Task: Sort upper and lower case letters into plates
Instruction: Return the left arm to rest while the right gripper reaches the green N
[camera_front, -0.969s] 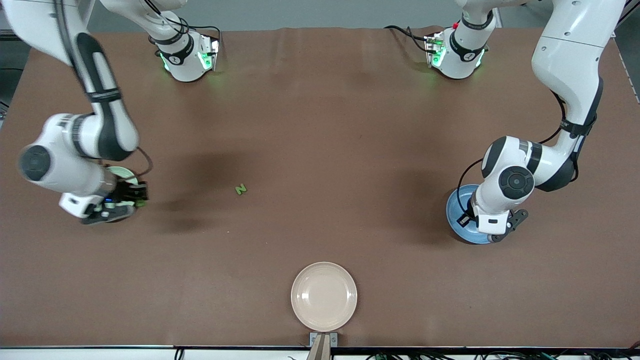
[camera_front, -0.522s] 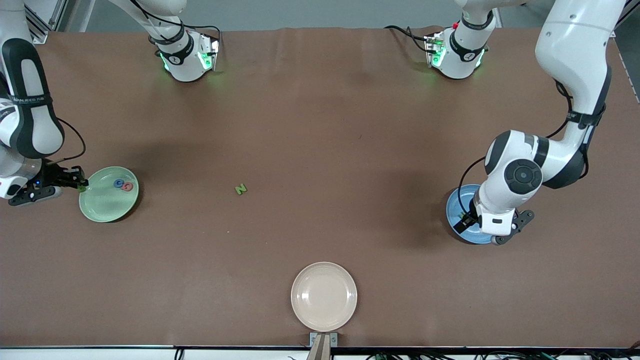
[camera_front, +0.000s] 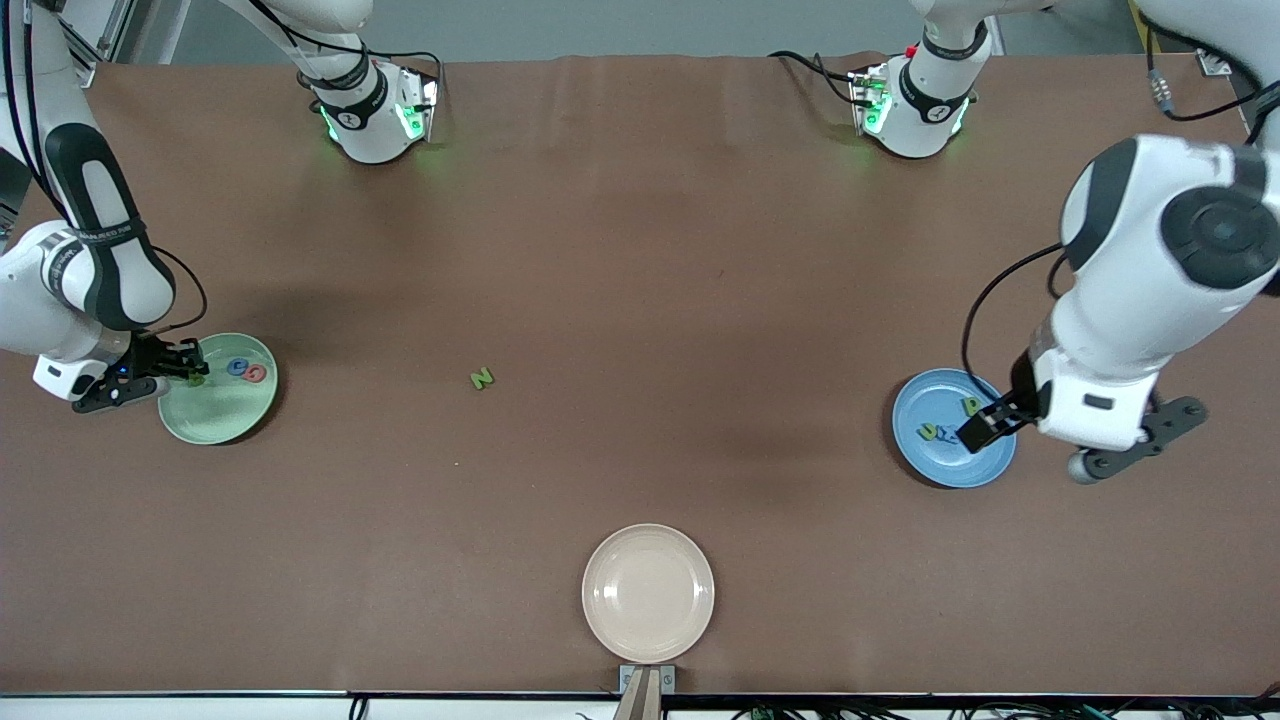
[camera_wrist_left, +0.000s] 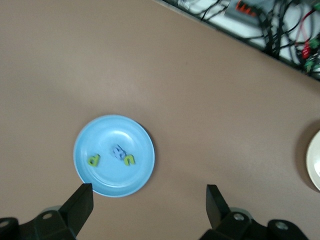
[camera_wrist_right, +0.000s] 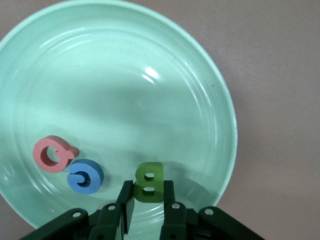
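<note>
Right gripper (camera_wrist_right: 146, 200) pinches a green B (camera_wrist_right: 148, 182) over the pale green plate (camera_front: 215, 410); left gripper (camera_wrist_left: 147, 202), spread wide, has lifted off the blue plate (camera_wrist_left: 114, 155), uncovering its letters.

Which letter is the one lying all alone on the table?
Start at the brown table, between the green plate and the blue plate. The small green N lies there on the bare cloth. Every other letter sits in a plate or between fingers.

The pale green plate (camera_front: 218, 388) lies flat toward the right arm's end, holding a red letter (camera_front: 257, 374) and blue letter (camera_front: 237, 367). The blue plate (camera_front: 953, 428) lies flat toward the left arm's end, holding three small letters (camera_wrist_left: 115, 157). A green N (camera_front: 482, 378) lies on the table between them, nearer the green plate.
</note>
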